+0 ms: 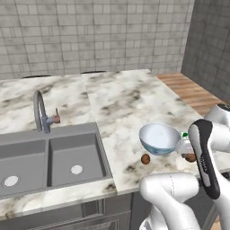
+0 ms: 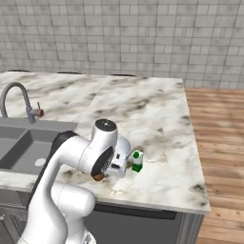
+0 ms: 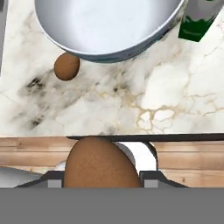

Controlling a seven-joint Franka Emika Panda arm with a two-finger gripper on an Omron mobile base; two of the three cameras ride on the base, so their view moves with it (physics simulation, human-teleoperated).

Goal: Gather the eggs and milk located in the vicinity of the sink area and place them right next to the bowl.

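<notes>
My gripper [image 3: 103, 180] is shut on a brown egg [image 3: 102, 162], held above the counter's front edge just in front of the bowl. The pale blue-white bowl [image 1: 158, 137] stands on the marble counter right of the sink. A second brown egg [image 1: 145, 159] lies on the counter against the bowl's front left; it also shows as the egg [image 3: 66, 66] in the hand view. The green and white milk [image 2: 137, 161] stands upright at the bowl's right side, also seen as the milk [image 3: 197, 19]. From the left base, the held egg [image 1: 191, 157] peeks out beside my arm.
The grey double-basin sink [image 1: 49, 157] with its curved faucet [image 1: 40, 110] lies to the left. The marble counter [image 1: 130, 99] ends short of the tiled wall. Wooden floor [image 2: 219, 143] lies beyond the counter's right edge.
</notes>
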